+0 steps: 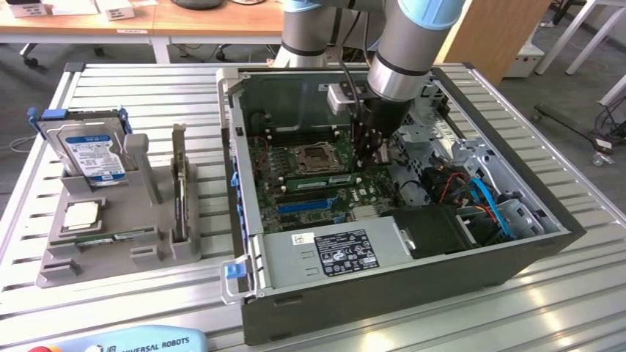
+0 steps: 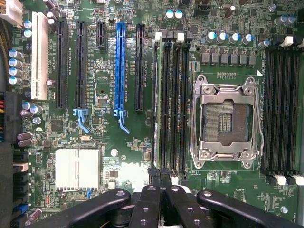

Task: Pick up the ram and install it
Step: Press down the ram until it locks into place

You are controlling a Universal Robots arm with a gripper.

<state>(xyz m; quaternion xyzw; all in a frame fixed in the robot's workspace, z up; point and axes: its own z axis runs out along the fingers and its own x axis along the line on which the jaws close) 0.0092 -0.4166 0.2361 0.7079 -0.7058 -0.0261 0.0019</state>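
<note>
The computer case is lying on its side with the cover off, so the arm can reach down to the green board inside. The gripper is hanging low over that board, fingers squeezed together. The ram is standing on its edge in a slot beside the empty chip socket, right under the shut fingertips.
</note>
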